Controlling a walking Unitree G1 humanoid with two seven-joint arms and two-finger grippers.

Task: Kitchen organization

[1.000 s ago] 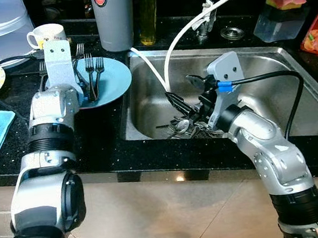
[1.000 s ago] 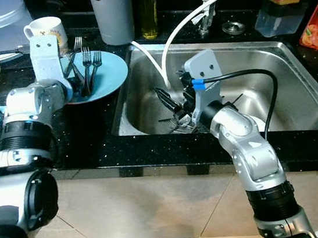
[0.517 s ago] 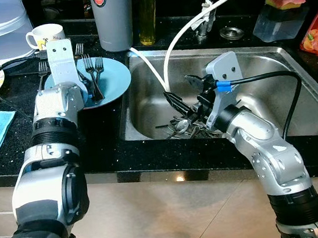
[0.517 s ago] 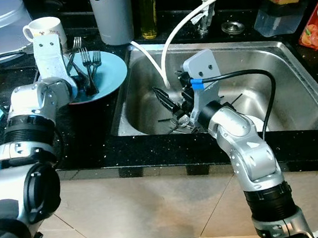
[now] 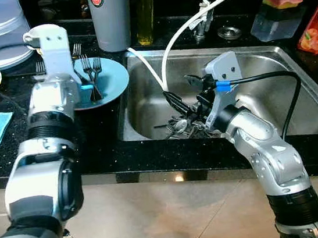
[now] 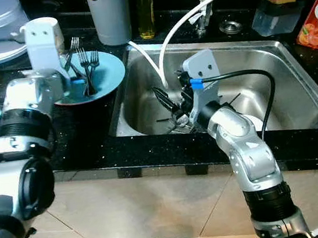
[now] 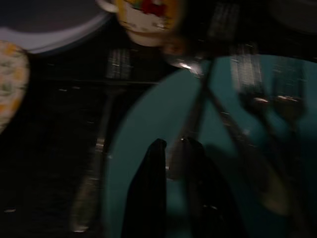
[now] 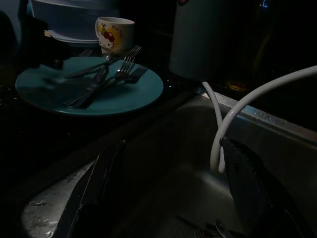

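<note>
On the black speckled tabletop, at about ten o'clock from the stainless steel sink, a round teal plate carries several metal forks. Over its left part the left hand hovers, fingers nearly together with a fork handle between them; whether they grip it cannot be told. Over the sink, the right hand is held spread wide and empty above a heap of metal cutlery. A white cartoon mug stands just beyond the plate.
</note>
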